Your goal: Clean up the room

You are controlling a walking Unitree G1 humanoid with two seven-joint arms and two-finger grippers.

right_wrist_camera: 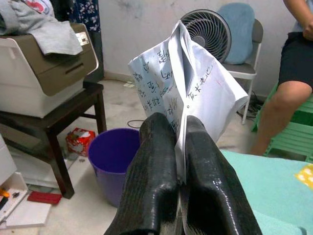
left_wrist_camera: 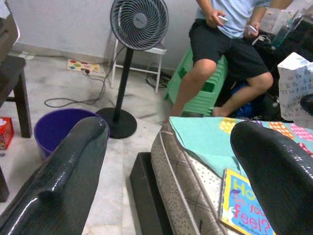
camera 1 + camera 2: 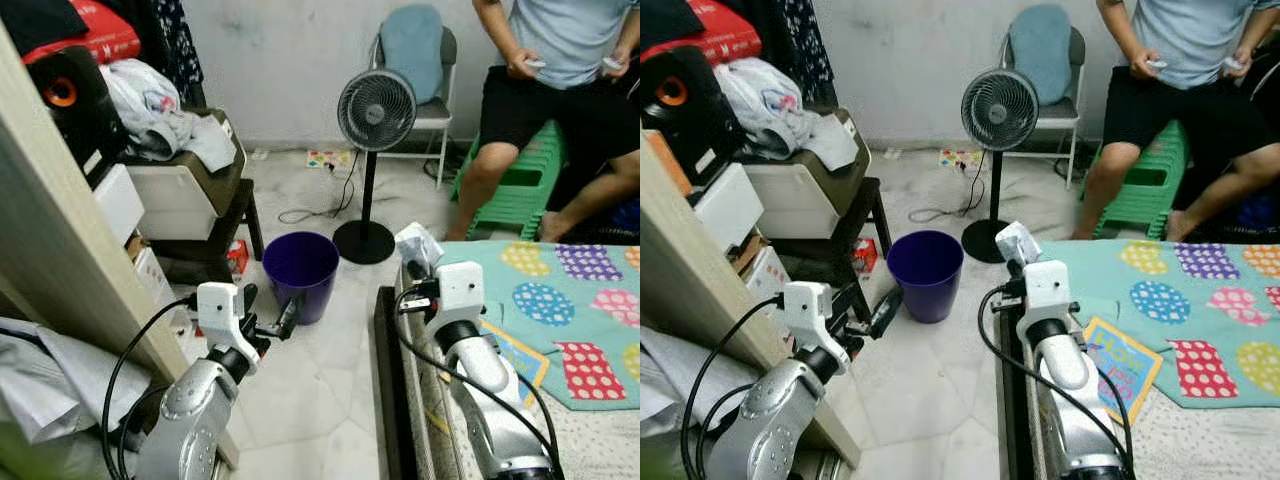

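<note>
My right gripper [image 1: 178, 147] is shut on a crumpled white paper [image 1: 188, 83] with handwriting on it. In the left eye view the paper [image 3: 417, 243] sticks up above the mattress edge, right of the purple bin [image 3: 300, 272]. The bin stands open on the floor in front of the fan. My left gripper [image 3: 268, 312] is open, held low just left of the bin, nothing between its fingers [image 2: 63, 181].
A pedestal fan [image 3: 374, 120] stands behind the bin with its cable on the floor. A storage box sits on a dark stool at left. A mattress with a teal spotted blanket [image 3: 570, 300] and a book [image 3: 1122, 368] is at right. A person [image 3: 560, 90] sits on green stools.
</note>
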